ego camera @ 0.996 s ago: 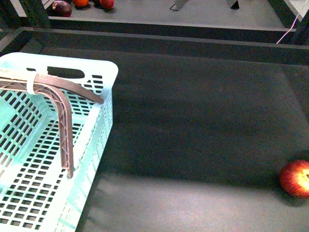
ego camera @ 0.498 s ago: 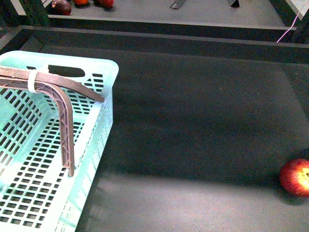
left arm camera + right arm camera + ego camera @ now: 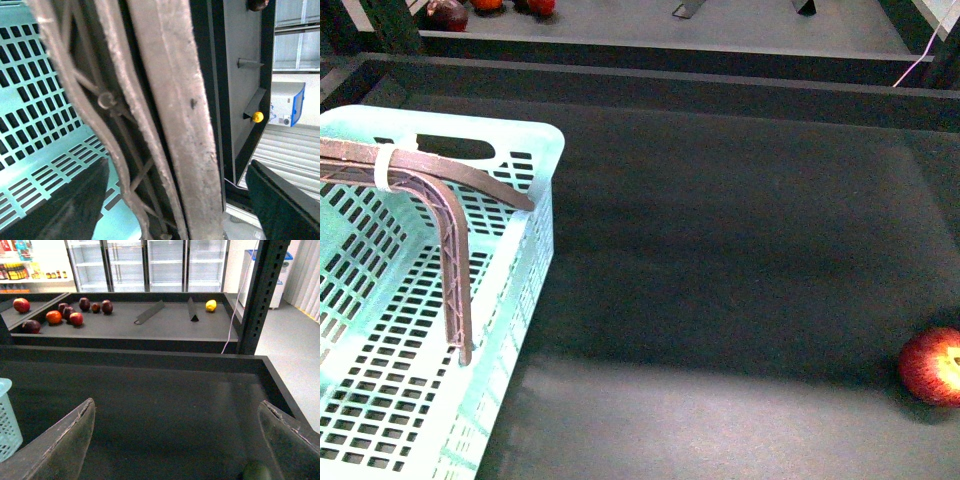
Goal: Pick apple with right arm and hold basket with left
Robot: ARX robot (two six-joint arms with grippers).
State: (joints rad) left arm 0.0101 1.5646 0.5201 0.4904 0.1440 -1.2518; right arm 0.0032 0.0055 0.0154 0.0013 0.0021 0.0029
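The apple (image 3: 932, 367) was left untouched on the mat (image 3: 720, 250), outside the empty, wide-spread fingers of the right gripper (image 3: 176, 405), so picking was not yet begun. The handle (image 3: 455, 250) of the basket (image 3: 548, 140) was seen between the fingers of the left gripper (image 3: 175, 170), but whether it was clamped could not be told. The apple was cut off at the front view's edge, and neither arm was shown there.

Table (image 3: 720, 250): basket (image 3: 535, 150) at near left, running off the front view's left and bottom edges; swing handle (image 3: 455, 260) over its floor, reaching to its right wall. Apple (image 3: 932, 366) on the table at the near right edge, well apart from the basket. Shelf (image 3: 165, 325) behind the table: fruit group (image 3: 65, 312) at left, single small fruit (image 3: 211, 305) at right
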